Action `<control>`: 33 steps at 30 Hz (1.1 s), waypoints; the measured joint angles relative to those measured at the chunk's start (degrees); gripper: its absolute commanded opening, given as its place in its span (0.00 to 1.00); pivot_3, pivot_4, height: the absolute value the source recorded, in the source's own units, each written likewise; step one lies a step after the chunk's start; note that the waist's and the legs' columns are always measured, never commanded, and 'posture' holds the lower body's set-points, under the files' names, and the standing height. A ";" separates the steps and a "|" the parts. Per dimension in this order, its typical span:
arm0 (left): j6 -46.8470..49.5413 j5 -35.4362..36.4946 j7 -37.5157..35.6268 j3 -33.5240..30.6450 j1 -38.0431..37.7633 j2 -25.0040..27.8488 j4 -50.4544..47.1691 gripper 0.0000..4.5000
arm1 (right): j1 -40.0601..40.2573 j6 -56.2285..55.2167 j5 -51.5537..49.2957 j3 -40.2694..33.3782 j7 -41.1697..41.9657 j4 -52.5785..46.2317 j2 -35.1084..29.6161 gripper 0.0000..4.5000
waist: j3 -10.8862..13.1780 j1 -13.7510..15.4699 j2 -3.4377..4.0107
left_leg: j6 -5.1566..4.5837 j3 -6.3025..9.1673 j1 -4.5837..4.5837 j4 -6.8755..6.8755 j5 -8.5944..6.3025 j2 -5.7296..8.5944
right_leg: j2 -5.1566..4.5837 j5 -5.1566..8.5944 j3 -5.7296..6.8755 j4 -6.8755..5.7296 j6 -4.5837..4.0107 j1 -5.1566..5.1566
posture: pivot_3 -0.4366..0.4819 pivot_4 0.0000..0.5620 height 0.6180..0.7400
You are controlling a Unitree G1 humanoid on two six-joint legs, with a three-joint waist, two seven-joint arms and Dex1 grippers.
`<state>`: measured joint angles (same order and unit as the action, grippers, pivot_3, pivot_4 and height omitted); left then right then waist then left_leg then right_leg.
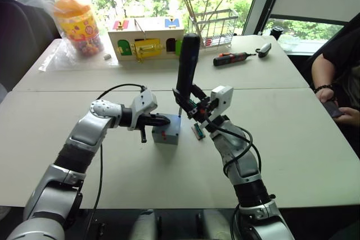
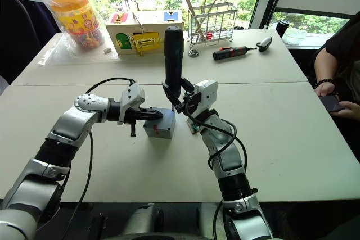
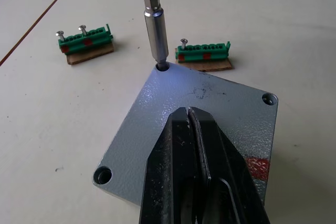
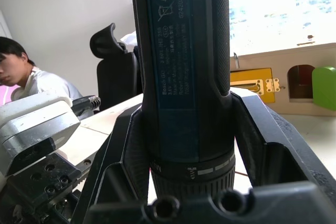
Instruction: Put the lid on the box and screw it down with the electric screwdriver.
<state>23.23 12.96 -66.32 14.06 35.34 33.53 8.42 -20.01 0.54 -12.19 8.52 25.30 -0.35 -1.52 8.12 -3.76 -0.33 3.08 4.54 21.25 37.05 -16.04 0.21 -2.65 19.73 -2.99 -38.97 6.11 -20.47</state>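
Grey plastic, square and shallow, the lid [image 3: 210, 129] is seen already seated on the small, deeper grey box [image 1: 167, 133], which stands near the middle of the pale table [image 1: 292, 139]. The left gripper [image 1: 162, 120] is laid flat across the lid from nine o'clock with its two black fingers [image 3: 199, 182] pressed together, holding nothing and apparently pinning the lid down. The long dark blue-black cylindrical electric screwdriver [image 1: 187, 63] is clamped upright in the right gripper [image 1: 194, 102], and its thin metal bit [image 3: 156, 32] is planted in the lid's corner hole at twelve o'clock in the left wrist view. Two other corner holes are seen with no raised screw heads. Two green screw holders [image 3: 84, 40] lie on the table just beyond the box. Several failures can be foreseen: if the driver is tilted off vertical, the bit could be cammed out and the lid scratched; if the left gripper's pressure is eased, the lid and box could be spun or dragged by the torque; if downward force is applied off-centre, the box could be tipped.
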 measured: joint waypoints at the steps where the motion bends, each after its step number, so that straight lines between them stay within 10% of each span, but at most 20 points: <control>1: 0.00 0.00 0.02 0.00 0.00 -0.02 0.00 0.00 | 0.01 0.01 0.00 0.01 0.00 -0.09 -0.14 0.41 | 0.00 0.01 0.00 | 0.00 0.00 0.00 0.00 0.00 0.00 | 0.00 0.00 0.00 0.01 0.00 0.00 | 0.48 0.27 1.00; 22: -2.89 -0.04 0.64 -0.10 -0.76 -2.03 0.40 0.00 | -13.74 22.07 -7.57 -9.39 -8.09 -16.12 -5.24 0.41 | 0.47 1.53 0.29 | 0.00 0.04 0.41 -0.11 0.00 0.05 | -0.13 -0.01 0.03 0.42 0.00 -0.23 | 0.48 0.27 1.00; 33: 10.04 7.52 5.84 -8.56 1.63 -5.58 1.55 0.00 | -21.33 59.90 -26.54 -25.18 -20.30 -20.55 -16.55 0.41 | 0.67 1.56 0.34 | 0.02 0.17 1.93 0.12 0.03 0.09 | -0.18 -0.03 0.13 0.30 0.00 -1.53 | 0.48 0.27 1.00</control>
<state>33.27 20.48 -60.48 5.50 36.97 27.95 9.96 -41.34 60.44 -38.73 -16.67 5.00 -20.90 -18.07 8.80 -2.20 0.00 3.10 4.72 23.18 37.17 -16.02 0.30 -2.83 19.70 -2.85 -38.67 6.11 -22.00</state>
